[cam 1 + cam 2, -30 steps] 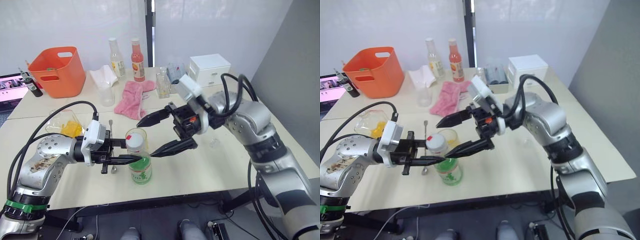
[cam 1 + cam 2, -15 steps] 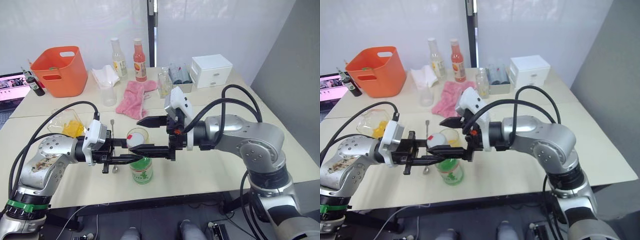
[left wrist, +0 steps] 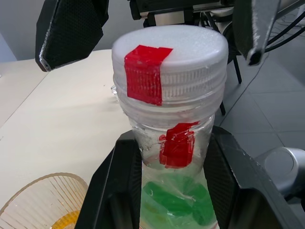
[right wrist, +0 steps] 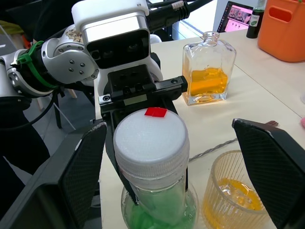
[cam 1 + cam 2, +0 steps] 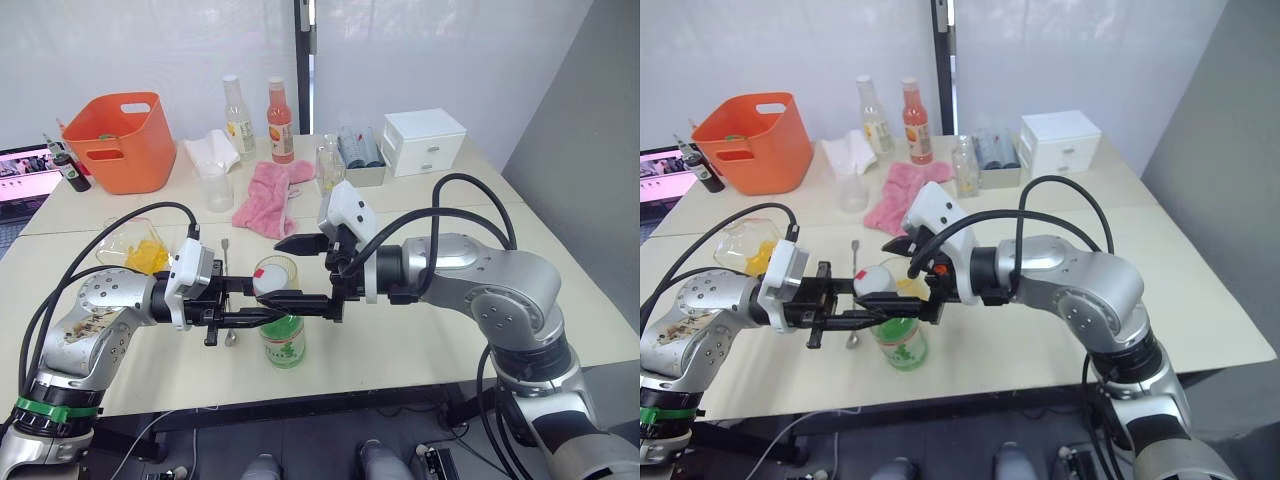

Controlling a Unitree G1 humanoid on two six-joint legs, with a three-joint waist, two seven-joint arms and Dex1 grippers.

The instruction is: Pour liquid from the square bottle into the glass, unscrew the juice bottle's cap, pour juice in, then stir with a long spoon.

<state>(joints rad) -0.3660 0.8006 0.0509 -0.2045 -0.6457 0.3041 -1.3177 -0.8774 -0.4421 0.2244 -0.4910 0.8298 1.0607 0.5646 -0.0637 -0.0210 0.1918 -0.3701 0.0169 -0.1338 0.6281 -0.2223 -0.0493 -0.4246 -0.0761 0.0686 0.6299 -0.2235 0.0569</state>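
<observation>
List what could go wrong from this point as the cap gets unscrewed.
1. The right claw is open astride the small white screw cap with a red mark; closing off-centre could make it slip.
2. The left claw grips only the neck of the tall clear green-labelled juice bottle; twisting may turn it.
3. The short ribbed clear glass with orange liquid stands close beside; a jolt could tip it.

Pale tabletops (image 5: 420, 330) before a white wall (image 5: 130, 50), grey floor (image 5: 320, 445) beneath.

I can read no text anywhere; the label on the juice bottle (image 5: 283, 345) I grip is illegible.
</observation>
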